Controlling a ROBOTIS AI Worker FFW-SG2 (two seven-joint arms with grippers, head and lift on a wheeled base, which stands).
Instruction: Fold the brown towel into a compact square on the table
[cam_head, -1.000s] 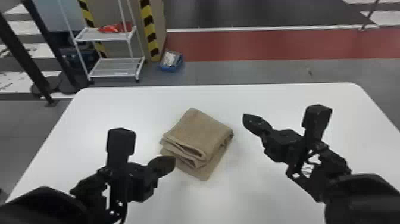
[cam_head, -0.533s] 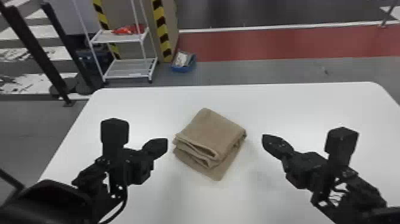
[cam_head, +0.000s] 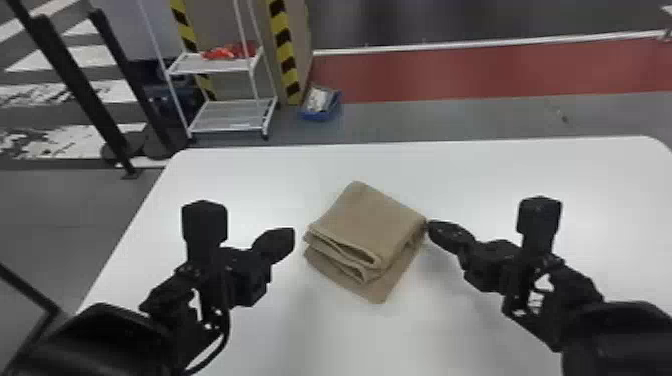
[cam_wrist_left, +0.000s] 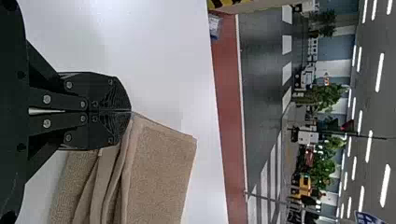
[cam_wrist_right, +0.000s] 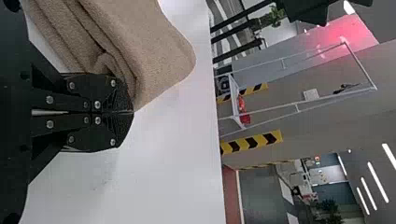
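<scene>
Brown towel (cam_head: 372, 220) lies folded on bench (cam_head: 505, 185) between left gripper (cam_head: 286, 240) and right gripper (cam_head: 438, 231), both pairs of jaws pressed together.

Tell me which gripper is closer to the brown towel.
Right. In the head view, the right gripper is right up by the brown towel's right corner, contact unclear; the left gripper is off its left side, with a visible gap.

The towel (cam_head: 372, 222) in the middle is rough, fuzzy cloth, the worktop (cam_head: 500, 172) under it is smooth, and the rack (cam_head: 230, 112) at upper left looks like metal
</scene>
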